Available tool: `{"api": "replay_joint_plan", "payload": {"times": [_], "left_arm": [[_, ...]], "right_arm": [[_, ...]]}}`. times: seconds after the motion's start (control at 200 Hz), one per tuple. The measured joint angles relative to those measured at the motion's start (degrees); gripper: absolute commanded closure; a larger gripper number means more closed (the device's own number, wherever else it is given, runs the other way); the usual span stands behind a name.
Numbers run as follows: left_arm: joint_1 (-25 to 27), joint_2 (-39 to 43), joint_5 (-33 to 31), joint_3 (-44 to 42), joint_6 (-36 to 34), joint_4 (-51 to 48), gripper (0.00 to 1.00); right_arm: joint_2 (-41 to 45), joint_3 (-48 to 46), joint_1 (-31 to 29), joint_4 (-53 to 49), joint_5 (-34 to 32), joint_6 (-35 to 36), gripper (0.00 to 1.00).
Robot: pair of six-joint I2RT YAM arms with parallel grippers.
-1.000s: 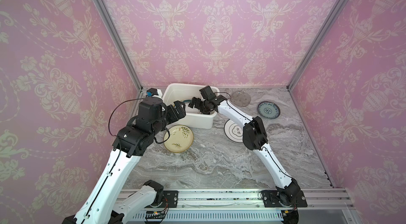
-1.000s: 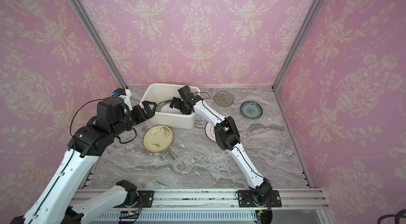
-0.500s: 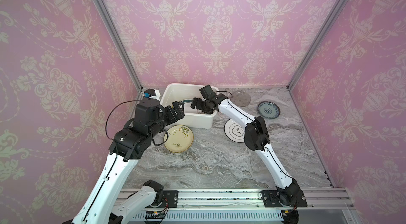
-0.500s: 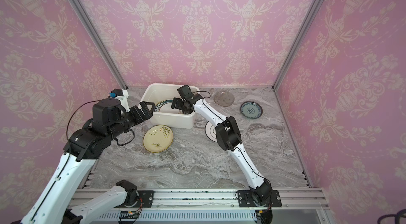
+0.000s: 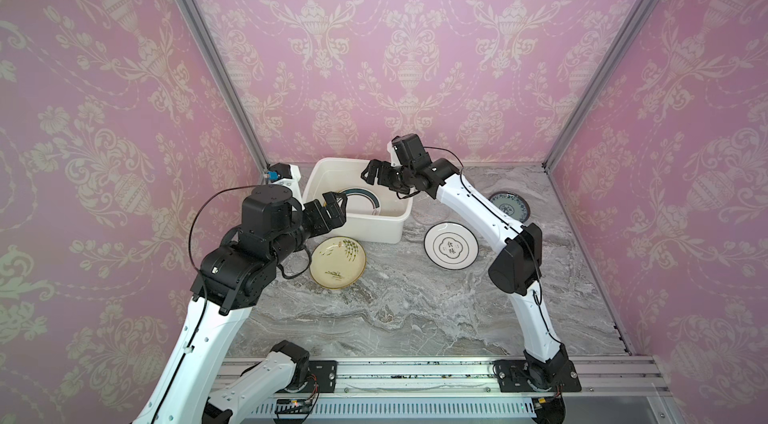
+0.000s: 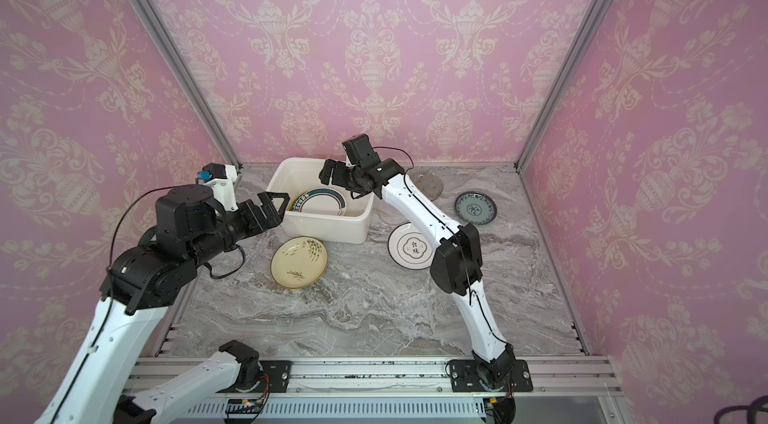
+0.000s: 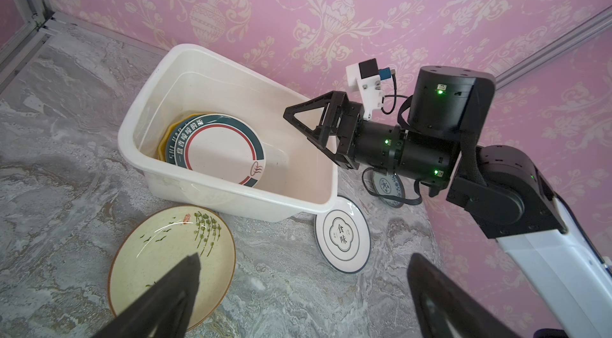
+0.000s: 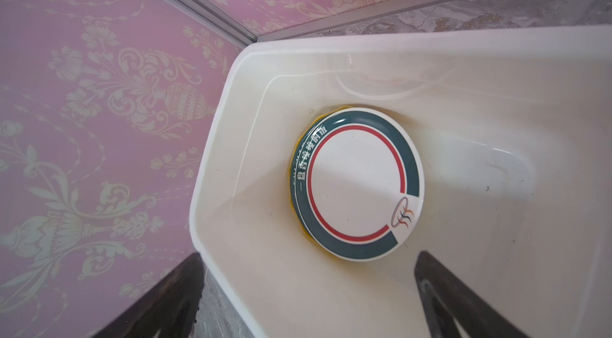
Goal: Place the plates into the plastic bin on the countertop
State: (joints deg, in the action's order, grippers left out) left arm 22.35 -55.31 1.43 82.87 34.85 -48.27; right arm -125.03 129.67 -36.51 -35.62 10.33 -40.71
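Observation:
The white plastic bin [image 5: 353, 230] [image 6: 324, 230] stands at the back left of the countertop [image 5: 415, 309]. Inside it a white plate with a dark green lettered rim [image 5: 359, 202] [image 7: 220, 149] [image 8: 357, 184] lies on a yellow plate [image 7: 164, 146]. A cream plate with sprigs [image 5: 337, 262] [image 7: 159, 253] lies in front of the bin. To the right lie a white plate with characters [image 5: 451, 250] [image 7: 342, 235] and a blue-patterned plate [image 5: 509, 206]. My left gripper [image 5: 338, 208] [image 7: 304, 256] hangs open and empty by the bin's front left corner. My right gripper [image 5: 372, 176] [image 8: 308, 256] is open and empty above the bin.
A smoky glass plate [image 6: 430, 187] lies behind the right arm, and a clear one [image 5: 430, 214] beside the bin's right wall. Pink patterned walls close in the back and both sides. An aluminium rail [image 5: 415, 372] runs along the front.
My right gripper has risen well out of the bin, still open. The left arm has drawn slightly back to the left. The plates have not moved.

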Motion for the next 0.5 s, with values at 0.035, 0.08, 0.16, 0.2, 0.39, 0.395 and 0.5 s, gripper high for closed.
{"api": "replay_joint_plan", "payload": {"times": [0.035,0.08,0.16,0.2,0.39,0.395,0.5], "left_arm": [[0.00,-0.92,1.70,1.03,-0.59,-0.52,0.01],[0.00,-2.36,4.22,2.62,-0.98,-1.16,0.01],[0.02,-5.20,8.39,4.76,-1.07,-1.33,0.01],[0.17,-6.69,10.29,5.16,-0.96,-1.29,0.01],[4.68,-10.84,13.31,5.11,1.27,-0.90,0.01],[4.96,-10.93,13.31,5.11,1.33,-0.81,0.01],[10.64,-13.09,12.94,5.07,3.72,0.81,0.01]], "right_arm": [[2.40,-2.38,0.02,0.50,0.22,0.31,0.00],[5.44,-5.68,0.22,0.96,0.57,0.52,0.00],[11.91,-13.22,0.85,2.21,1.49,0.68,0.00],[15.02,-16.96,1.49,2.80,1.88,0.66,0.00],[29.07,-35.30,7.56,5.49,3.74,-0.04,0.00],[29.46,-35.82,7.80,5.49,3.82,-0.07,0.00],[35.54,-44.70,11.87,6.67,4.94,-1.36,0.00]]}}
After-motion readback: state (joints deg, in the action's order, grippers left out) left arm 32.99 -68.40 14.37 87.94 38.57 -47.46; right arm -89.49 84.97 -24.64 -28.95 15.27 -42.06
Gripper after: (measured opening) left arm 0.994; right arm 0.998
